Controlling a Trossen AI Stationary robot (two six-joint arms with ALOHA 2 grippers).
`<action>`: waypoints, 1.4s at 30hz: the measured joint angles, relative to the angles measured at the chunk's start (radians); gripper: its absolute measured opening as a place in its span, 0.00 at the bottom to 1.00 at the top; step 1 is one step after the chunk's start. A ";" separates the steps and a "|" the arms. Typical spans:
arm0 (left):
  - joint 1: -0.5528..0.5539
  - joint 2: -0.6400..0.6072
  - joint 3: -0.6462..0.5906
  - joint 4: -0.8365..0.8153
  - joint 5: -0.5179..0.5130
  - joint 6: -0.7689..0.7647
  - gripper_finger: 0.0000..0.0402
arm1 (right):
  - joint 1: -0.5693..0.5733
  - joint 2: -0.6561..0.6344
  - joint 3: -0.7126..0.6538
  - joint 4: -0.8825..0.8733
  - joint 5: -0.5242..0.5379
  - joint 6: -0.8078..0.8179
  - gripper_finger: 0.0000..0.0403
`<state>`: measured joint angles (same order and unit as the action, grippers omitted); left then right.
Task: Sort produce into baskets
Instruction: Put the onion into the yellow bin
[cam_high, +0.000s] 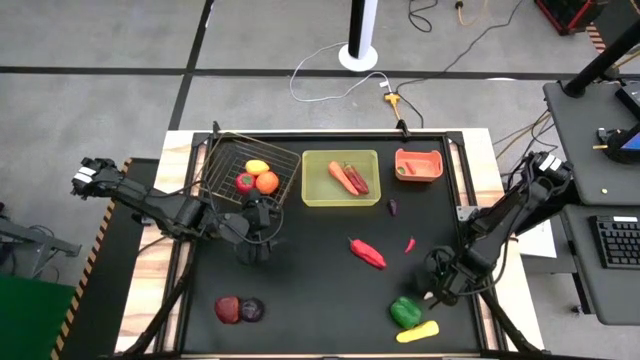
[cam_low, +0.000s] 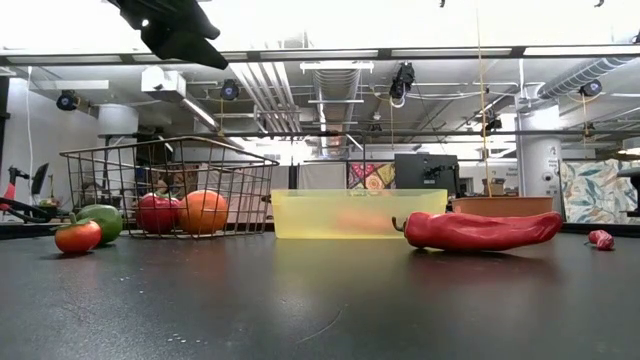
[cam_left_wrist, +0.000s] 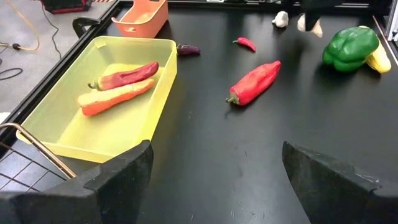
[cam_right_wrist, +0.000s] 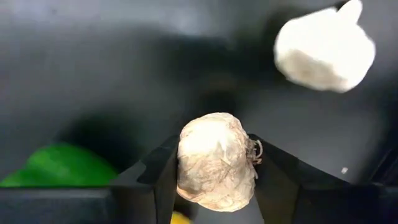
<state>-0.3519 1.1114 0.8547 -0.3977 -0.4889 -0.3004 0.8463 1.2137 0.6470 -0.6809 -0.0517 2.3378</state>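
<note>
My right gripper (cam_right_wrist: 214, 186) is near the table's right front, shut on a papery garlic bulb (cam_right_wrist: 216, 160). A second white garlic (cam_right_wrist: 324, 48) lies on the black table just beyond it, and a green pepper (cam_high: 405, 312) and a yellow one (cam_high: 417, 331) lie beside it. My left gripper (cam_left_wrist: 211, 180) hangs open over the table in front of the wire basket (cam_high: 250, 165), holding nothing. The yellow-green tray (cam_high: 340, 178) holds a carrot (cam_left_wrist: 115, 98) and a dark red pepper (cam_left_wrist: 124, 76). The salmon bin (cam_high: 418, 163) stands to its right. My right gripper pinches the garlic bulb by its two opposite sides (cam_right_wrist: 180, 163) between its two fingers. The fingers come steeply from above. Whether the bulb is clear of the table I cannot tell.
A long red pepper (cam_high: 367, 253), a small chili (cam_high: 409, 244) and a purple piece (cam_high: 393, 207) lie mid-table. A dark red piece and a dark green one lie at the front left. The basket holds a lemon (cam_high: 257, 167), a tomato (cam_high: 244, 183) and an orange fruit (cam_high: 267, 181).
</note>
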 joint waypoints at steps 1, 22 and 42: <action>0.000 0.000 0.000 0.000 0.000 0.000 0.84 | 0.000 0.000 0.015 -0.016 0.000 -0.003 0.40; 0.000 0.000 0.000 0.020 -0.002 0.003 0.84 | -0.254 -0.001 0.326 -0.302 0.370 -0.490 0.39; 0.000 0.000 0.000 0.020 -0.002 -0.041 0.84 | -0.935 0.076 0.363 0.179 0.422 -1.661 0.39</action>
<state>-0.3517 1.1114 0.8547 -0.3775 -0.4909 -0.3417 -0.0885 1.2900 1.0100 -0.5014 0.3704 0.6770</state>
